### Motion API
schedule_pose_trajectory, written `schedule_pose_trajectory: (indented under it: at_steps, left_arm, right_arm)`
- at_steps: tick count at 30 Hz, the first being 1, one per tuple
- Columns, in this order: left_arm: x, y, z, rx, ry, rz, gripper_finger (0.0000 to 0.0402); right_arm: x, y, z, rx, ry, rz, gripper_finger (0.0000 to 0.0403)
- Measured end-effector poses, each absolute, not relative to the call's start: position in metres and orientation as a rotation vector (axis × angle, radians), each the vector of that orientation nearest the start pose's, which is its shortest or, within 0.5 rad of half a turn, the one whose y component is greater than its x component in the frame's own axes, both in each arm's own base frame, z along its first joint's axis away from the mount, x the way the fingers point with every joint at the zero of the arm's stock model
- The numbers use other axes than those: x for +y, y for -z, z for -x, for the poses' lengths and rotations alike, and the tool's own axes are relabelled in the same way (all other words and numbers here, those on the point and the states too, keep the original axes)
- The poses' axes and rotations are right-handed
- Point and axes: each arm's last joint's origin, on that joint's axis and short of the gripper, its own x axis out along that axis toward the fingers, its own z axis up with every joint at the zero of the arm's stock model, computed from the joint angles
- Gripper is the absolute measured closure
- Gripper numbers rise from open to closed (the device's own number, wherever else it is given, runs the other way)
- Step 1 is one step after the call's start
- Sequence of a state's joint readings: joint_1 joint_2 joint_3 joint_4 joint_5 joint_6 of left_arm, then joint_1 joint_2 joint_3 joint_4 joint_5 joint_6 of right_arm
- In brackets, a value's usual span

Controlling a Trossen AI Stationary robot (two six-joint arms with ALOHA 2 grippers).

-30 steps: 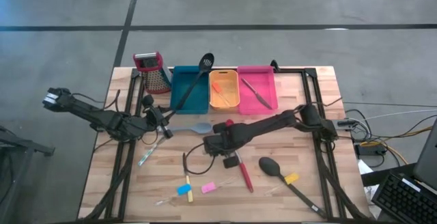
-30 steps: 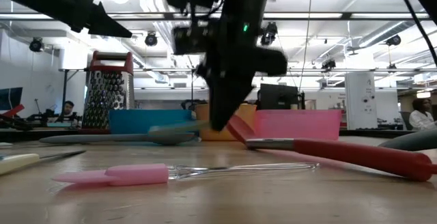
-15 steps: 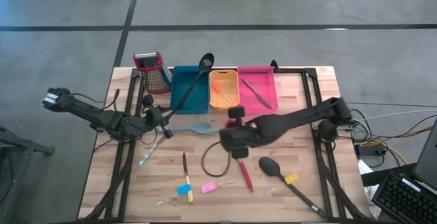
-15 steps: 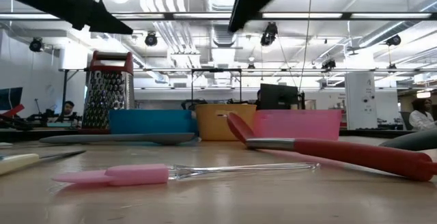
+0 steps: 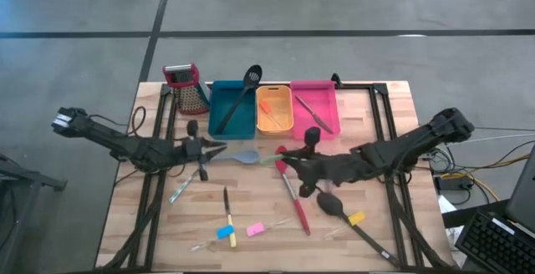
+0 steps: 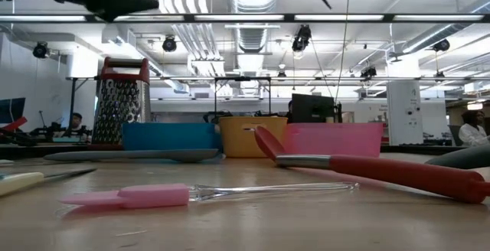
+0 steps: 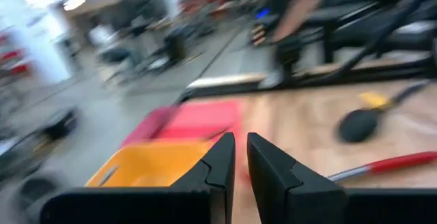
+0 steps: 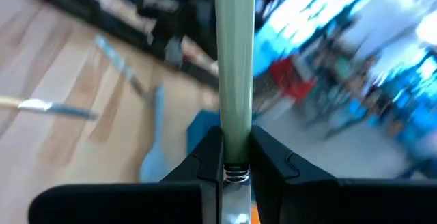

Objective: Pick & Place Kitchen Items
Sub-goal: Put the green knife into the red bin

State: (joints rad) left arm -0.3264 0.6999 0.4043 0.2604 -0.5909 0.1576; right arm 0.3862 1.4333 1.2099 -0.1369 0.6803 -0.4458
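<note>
We see the right pincer (image 5: 288,162) near the middle of the high view, its jaws closed tight on a pale green stick (image 8: 235,60) that points straight out past its fingers (image 8: 205,159). The left pincer (image 5: 219,147) floats at middle left over the bench (image 5: 384,136), its jaws nearly together and holding nothing. The grey-blue spoon (image 5: 238,155) lies just beside it, the red spoon (image 5: 292,199) and black spoon (image 5: 334,205) lie lower right, and the black slotted spatula (image 5: 242,90) leans in the teal bin (image 5: 219,125).
</note>
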Motion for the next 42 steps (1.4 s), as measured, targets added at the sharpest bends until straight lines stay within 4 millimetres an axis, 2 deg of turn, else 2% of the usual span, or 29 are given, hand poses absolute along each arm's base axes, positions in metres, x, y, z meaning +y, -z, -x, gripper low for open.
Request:
schedule_pose_trajectory:
  at_steps: [3,6,12,16,23,29,33,38,42]
  left_arm:
    - [-0.039,-0.254,-0.164,-0.038,-0.181,-0.177,0.0358]
    - [-0.038,-0.254,-0.168,-0.121,-0.132,-0.159,0.0358]
    - [-0.029,-0.252,-0.18,-0.131,-0.122,-0.101,0.0358]
    - [-0.017,-0.248,-0.191,-0.104,-0.037,-0.032,0.0358]
    - [0.007,-0.239,-0.219,0.003,0.193,0.089,0.0358]
    - [0.011,-0.234,-0.25,0.081,0.43,0.149,0.0358]
    - [0.009,-0.232,-0.269,0.129,0.597,0.183,0.0358]
    - [0.01,-0.228,-0.284,0.207,0.615,0.194,0.0357]
    - [0.012,-0.233,-0.293,0.276,0.583,0.183,0.0329]
  right_arm:
    - [0.103,-0.326,-0.294,0.272,0.212,0.745,0.0369]
    - [0.1,-0.312,-0.286,0.252,0.202,0.933,0.0369]
    - [0.099,-0.288,-0.283,0.388,0.174,1.355,0.0369]
    - [0.105,-0.278,-0.289,0.507,0.215,1.548,0.0369]
    - [0.128,-0.259,-0.312,0.676,0.231,1.806,0.0369]
    - [0.139,-0.239,-0.331,0.778,0.186,1.929,0.0369]
    - [0.142,-0.234,-0.336,0.823,0.17,1.957,0.0369]
    - [0.145,-0.238,-0.335,0.809,0.174,1.952,0.0369]
    - [0.15,-0.242,-0.332,0.787,0.169,1.947,0.0369]
